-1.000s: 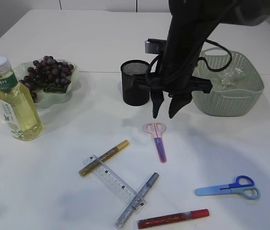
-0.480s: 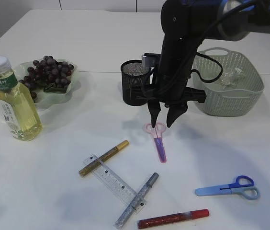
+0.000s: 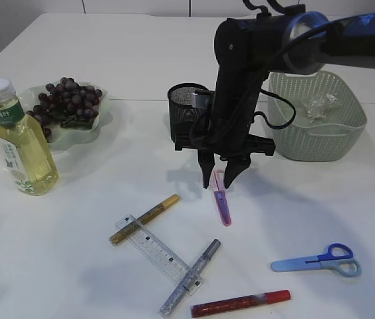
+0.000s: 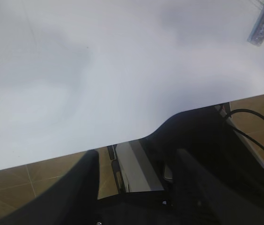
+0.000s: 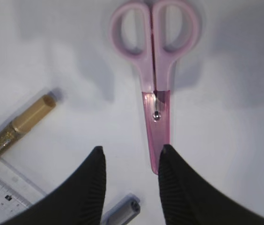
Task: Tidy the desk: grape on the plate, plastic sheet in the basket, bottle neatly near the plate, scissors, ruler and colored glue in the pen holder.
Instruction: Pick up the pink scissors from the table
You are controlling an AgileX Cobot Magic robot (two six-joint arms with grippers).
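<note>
Right gripper (image 5: 129,180), fingers spread, straddles the small pink plastic scissors (image 5: 154,84): light, stiff, slippery; best pinched across the sheathed blade between them.

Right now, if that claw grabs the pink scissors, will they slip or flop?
The pink scissors look like stiff, smooth plastic, so probably rigid but somewhat slippery. Lying flat on the table, they may skid when the right gripper closes.

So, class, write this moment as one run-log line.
right end effector: open, above pink scissors | left end effector: open, off table edge | pen holder: empty | grapes: on plate
</note>
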